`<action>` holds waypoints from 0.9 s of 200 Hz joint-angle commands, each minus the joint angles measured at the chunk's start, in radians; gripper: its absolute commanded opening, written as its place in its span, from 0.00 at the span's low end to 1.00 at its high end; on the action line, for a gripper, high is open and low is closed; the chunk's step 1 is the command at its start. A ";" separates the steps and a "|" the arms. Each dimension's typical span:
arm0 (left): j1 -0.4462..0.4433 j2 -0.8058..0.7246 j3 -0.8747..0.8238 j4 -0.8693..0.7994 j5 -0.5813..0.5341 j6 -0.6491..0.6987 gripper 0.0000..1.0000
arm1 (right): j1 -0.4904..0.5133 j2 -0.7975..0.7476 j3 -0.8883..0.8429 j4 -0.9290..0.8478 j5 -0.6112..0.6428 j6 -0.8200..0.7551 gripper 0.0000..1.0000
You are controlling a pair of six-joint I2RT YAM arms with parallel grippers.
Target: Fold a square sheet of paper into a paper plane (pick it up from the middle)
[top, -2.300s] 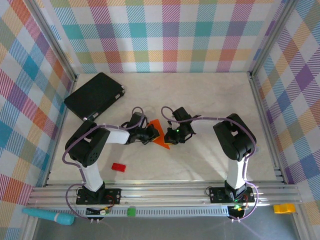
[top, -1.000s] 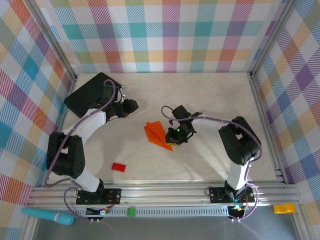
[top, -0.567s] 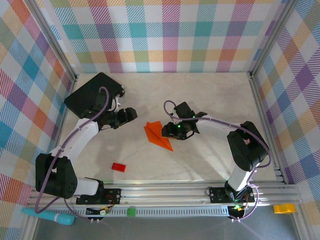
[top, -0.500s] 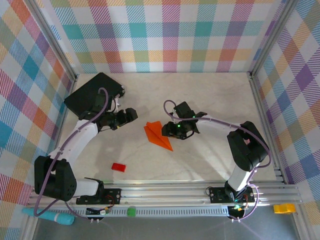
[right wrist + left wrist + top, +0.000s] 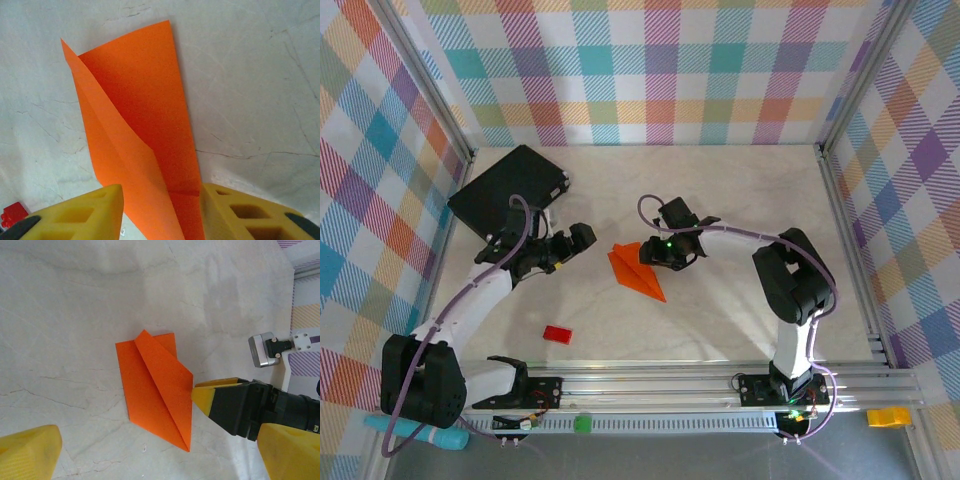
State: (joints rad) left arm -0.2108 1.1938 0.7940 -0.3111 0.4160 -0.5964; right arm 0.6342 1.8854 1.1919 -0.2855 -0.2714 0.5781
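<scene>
The square sheet of paper [image 5: 632,268] is bright orange and lies mid-table, folded into a narrow pointed plane shape with a centre crease [image 5: 155,390]. One flap stands slightly raised [image 5: 135,125]. My right gripper [image 5: 648,252] sits low at the paper's right edge, one yellow fingertip [image 5: 202,394] touching it. In the right wrist view its jaws [image 5: 160,210] stand partway open and straddle the paper's end. My left gripper [image 5: 585,234] hovers to the left of the paper, apart from it. Its fingers [image 5: 27,450] are spread wide with nothing between them.
A black flat case [image 5: 508,190] lies at the back left, behind the left arm. A small red block [image 5: 557,334] sits near the front left and also appears as the red block [image 5: 12,214] in the right wrist view. Plaid walls [image 5: 380,200] enclose the table.
The left arm rose and swung back toward the black case and its jaws opened wide. The right gripper shifted up to the paper's right edge. The paper stayed put.
</scene>
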 commanded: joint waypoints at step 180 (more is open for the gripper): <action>-0.005 0.103 -0.140 0.559 0.293 -0.260 1.00 | -0.051 -0.175 -0.051 0.246 -0.158 -0.009 0.03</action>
State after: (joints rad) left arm -0.2108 1.2728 0.7082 -0.0162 0.6109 -0.7151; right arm 0.6003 1.8114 1.1782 -0.1734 -0.3687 0.5095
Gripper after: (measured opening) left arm 0.997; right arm 0.043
